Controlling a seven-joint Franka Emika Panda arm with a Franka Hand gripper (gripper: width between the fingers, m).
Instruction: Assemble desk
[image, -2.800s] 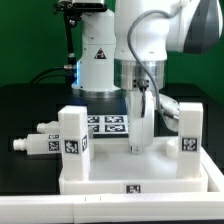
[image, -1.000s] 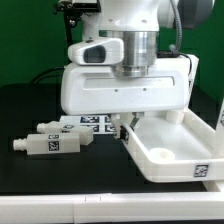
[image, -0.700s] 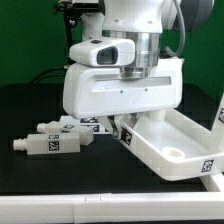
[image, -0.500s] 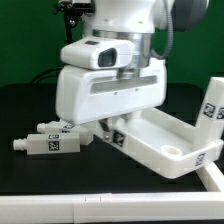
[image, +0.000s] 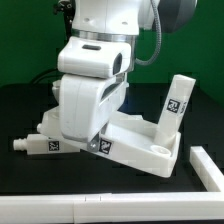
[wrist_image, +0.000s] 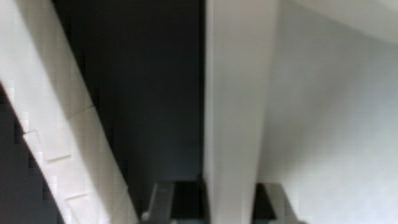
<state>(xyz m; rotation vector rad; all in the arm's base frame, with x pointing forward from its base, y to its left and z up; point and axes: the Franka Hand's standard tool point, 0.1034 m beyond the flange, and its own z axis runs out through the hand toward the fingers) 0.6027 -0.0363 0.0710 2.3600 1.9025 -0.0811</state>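
The desk's white tabletop (image: 140, 140) hangs tilted in the middle of the exterior view, its tagged rim (image: 103, 146) towards the camera. One tagged leg (image: 176, 104) stands up from its corner at the exterior view's right. The arm's bulky white wrist (image: 85, 95) hides most of the gripper there. In the wrist view my gripper (wrist_image: 221, 190) is shut on the tabletop's rim wall (wrist_image: 238, 90), a dark finger (wrist_image: 171, 200) on each side. Loose tagged legs (image: 35, 144) lie on the black table at the exterior view's left.
A low white wall (image: 100, 211) runs along the table's front edge, and a white block (image: 206, 166) sits at the exterior view's right. The robot's base and cables (image: 45, 75) stand behind the arm.
The arm has swung the held tabletop towards the exterior view's left and turned it. The upright leg now shows at the right, and the wrist now covers the marker board.
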